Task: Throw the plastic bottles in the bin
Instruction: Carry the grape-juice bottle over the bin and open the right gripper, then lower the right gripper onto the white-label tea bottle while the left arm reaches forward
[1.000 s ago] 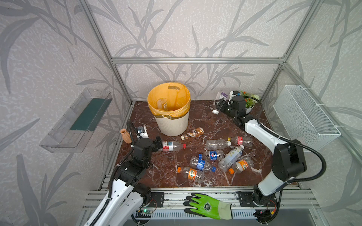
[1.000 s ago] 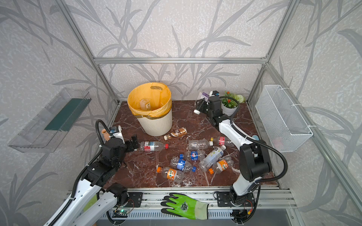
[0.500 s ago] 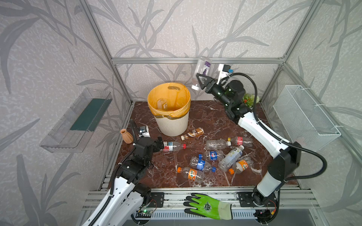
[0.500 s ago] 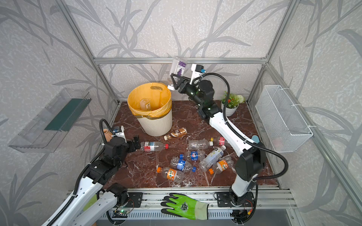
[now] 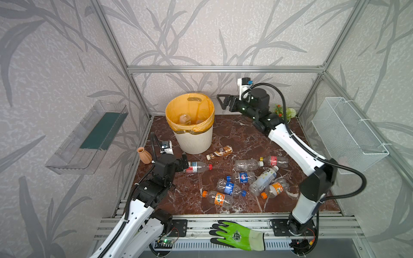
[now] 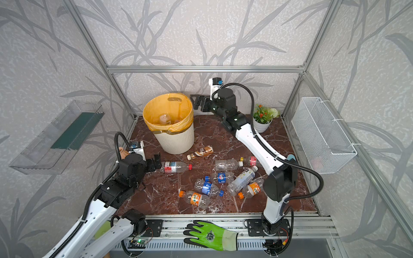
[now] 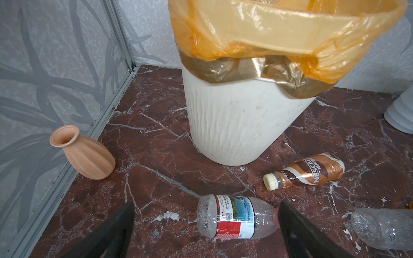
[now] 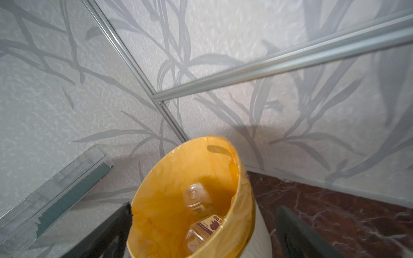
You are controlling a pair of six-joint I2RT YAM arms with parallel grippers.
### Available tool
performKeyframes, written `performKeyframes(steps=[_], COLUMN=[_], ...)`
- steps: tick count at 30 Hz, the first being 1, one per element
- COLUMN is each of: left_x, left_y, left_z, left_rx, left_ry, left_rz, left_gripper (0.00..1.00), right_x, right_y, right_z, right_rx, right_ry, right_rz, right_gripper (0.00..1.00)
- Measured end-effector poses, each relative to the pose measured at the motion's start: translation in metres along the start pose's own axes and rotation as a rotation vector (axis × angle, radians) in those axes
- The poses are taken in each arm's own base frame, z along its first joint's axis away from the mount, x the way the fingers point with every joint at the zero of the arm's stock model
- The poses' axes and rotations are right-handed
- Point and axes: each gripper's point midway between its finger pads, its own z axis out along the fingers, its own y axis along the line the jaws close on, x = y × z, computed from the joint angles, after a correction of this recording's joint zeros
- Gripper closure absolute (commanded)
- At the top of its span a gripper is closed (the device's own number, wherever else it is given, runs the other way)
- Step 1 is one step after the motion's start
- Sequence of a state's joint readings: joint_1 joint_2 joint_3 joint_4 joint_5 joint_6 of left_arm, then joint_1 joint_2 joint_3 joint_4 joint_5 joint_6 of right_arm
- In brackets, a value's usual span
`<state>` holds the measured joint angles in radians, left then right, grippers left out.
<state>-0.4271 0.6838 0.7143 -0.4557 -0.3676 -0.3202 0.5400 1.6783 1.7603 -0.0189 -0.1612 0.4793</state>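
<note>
In both top views the right pincer (image 5: 220, 101) hangs just beside the rim of the bin (image 5: 194, 140), jaws spread and empty. Half a second ago it held a purple-labelled bottle high to the right of the bin, and that grip is now gone. Nine bottles lie scattered on the bench (image 5: 178, 201). The left pincer (image 6: 156, 162), wide open throughout, sits at the base end of the red-labelled bottle (image 6: 175, 167). The left wrist view shows that bottle (image 7: 237, 220) lying between the spread fingers, not gripped. The right wrist view looks down into the bin (image 8: 237, 201), where a purple-labelled bottle (image 8: 207, 223) rests in the yellow bag. So one more throw looks finished, and the right arm is free for the next.
</note>
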Motion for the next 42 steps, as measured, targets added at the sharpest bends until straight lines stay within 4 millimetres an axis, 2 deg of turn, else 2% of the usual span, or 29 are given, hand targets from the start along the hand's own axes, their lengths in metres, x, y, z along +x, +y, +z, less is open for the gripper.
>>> performKeyframes(steps=[2,4,6,7,10,13,15,18,20,27,36,42], left_x=[0.000,-0.001,-0.001,-0.001,0.003,0.008,0.013,0.020,0.025,0.043,0.051,0.051], left_y=[-0.004,-0.009,-0.016,-0.021,-0.037,-0.054,-0.065,-0.079,-0.087,-0.105,-0.131,-0.135], left_z=[0.000,0.000,-0.001,-0.001,0.000,0.003,0.007,0.010,0.011,0.018,0.023,0.024], left_rx=[0.010,0.023,0.037,0.049,0.089,0.124,0.145,0.173,0.187,0.219,0.262,0.268], left_ry=[0.002,0.000,-0.002,-0.005,0.002,0.021,0.037,0.056,0.067,0.109,0.128,0.121], left_rz=[0.022,0.041,0.067,0.080,0.132,0.197,0.242,0.298,0.327,0.394,0.459,0.469], left_gripper=[0.01,0.01,0.01,0.01,0.01,0.01,0.01,0.01,0.01,0.01,0.01,0.01], right_x=[-0.024,-0.037,-0.037,-0.030,0.006,0.059,0.098,0.137,0.152,0.187,0.232,0.262], right_y=[0.001,-0.005,-0.018,-0.029,-0.076,-0.127,-0.158,-0.187,-0.198,-0.221,-0.225,-0.222], right_z=[-0.038,-0.070,-0.095,-0.105,-0.123,-0.137,-0.153,-0.181,-0.197,-0.234,-0.264,-0.281], right_rx=[0.016,0.037,0.067,0.090,0.189,0.303,0.383,0.467,0.511,0.654,0.768,0.823], right_ry=[-0.073,-0.133,-0.170,-0.173,-0.132,-0.045,0.016,0.061,0.070,0.119,0.241,0.356], right_rz=[-0.013,-0.019,-0.018,-0.013,0.023,0.077,0.116,0.172,0.207,0.325,0.455,0.524], right_gripper=[0.00,0.00,0.00,0.00,0.00,0.00,0.01,0.01,0.01,0.00,0.09,0.11])
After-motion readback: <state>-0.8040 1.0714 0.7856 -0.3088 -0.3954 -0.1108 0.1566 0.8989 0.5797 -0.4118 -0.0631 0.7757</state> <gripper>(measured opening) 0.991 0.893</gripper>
